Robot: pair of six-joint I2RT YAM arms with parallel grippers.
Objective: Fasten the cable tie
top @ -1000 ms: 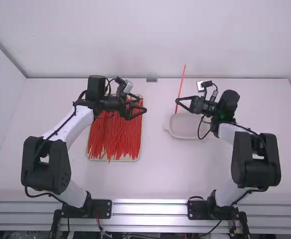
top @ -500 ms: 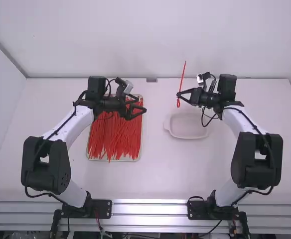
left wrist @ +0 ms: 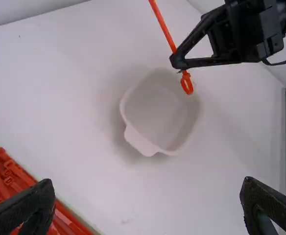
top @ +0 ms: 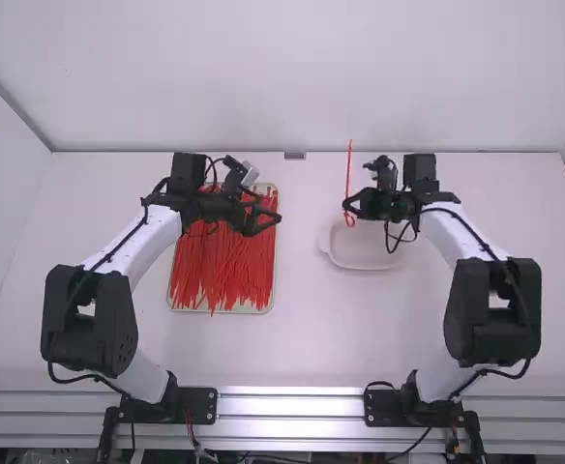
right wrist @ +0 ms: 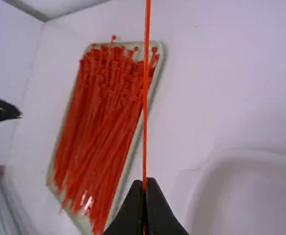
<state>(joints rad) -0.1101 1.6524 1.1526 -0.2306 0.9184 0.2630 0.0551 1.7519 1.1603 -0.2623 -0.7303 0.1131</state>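
A fastened red cable tie (top: pixel 349 174) stands nearly upright, pinched low down by my right gripper (top: pixel 348 206), which is shut on it. Its small closed loop (left wrist: pixel 186 86) hangs just under the fingertips, above the far rim of the white bowl (top: pixel 365 246). In the right wrist view the tie (right wrist: pixel 146 98) runs straight out from the closed fingertips (right wrist: pixel 144 188). My left gripper (top: pixel 268 215) hovers open over the far-right part of the tray, holding nothing. The left wrist view has its fingers (left wrist: pixel 25 210) spread wide, with the bowl (left wrist: pixel 157 117) and the right gripper (left wrist: pixel 182 61) beyond.
A flat tray (top: pixel 274 280) left of the middle carries a thick pile of loose red cable ties (top: pixel 223 261), also seen in the right wrist view as the tie pile (right wrist: pixel 104 127). The bowl sits right of the tray. Bare white table lies in front and to the sides.
My right gripper rose with the tie, then came back down over the bowl's far rim, and the wrist swung round. The tie now stands more upright. The left gripper barely moved.
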